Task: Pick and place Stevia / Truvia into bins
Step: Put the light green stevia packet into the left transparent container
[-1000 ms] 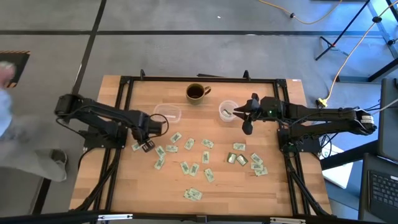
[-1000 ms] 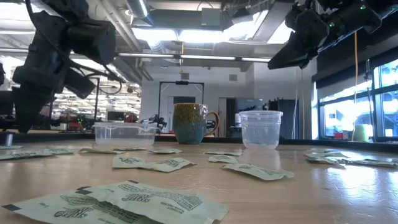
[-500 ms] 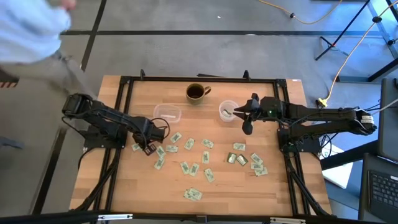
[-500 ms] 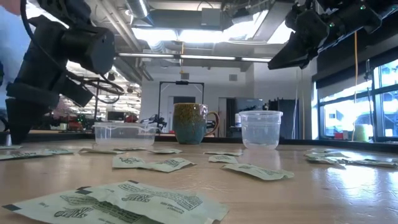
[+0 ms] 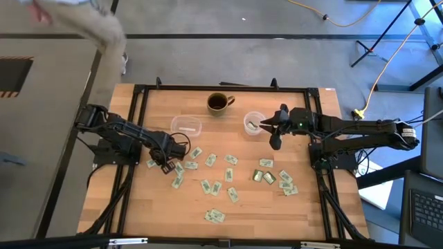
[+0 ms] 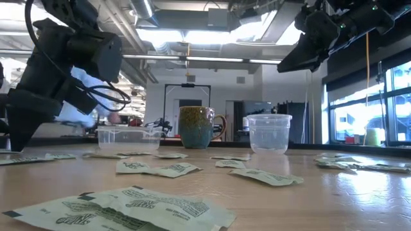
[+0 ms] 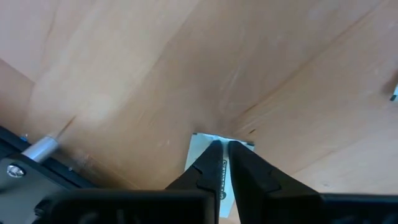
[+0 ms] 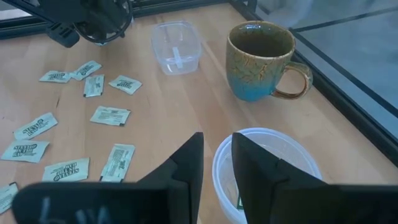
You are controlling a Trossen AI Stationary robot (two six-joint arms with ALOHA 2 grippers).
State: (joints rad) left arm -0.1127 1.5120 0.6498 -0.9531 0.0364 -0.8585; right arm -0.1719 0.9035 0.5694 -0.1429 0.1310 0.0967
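The left gripper (image 5: 165,164) is down at the table (image 5: 242,207) near its left edge, its fingers (image 7: 208,171) nearly together with a pale sachet (image 7: 200,148) lying flat under and between the tips, apparently pinched; to do this step well it should hold that thin packet firmly, lift straight up so the paper does not slide out, then carry it to the shallow tub (image 5: 186,126) just behind toward the far edge, and let go only once over the rim. The right gripper (image 5: 271,126) hovers beside the round cup (image 5: 253,123) toward the far right, fingers (image 8: 186,163) slightly apart and empty, the cup showing something green at its bottom; it could wait there. The other sachets (image 5: 220,176) lie scattered across the middle and right of the table; a mug (image 5: 219,102) stands at the far edge. Print on the sachets reads roughly "Stevia", though most lettering is too small to be sure.
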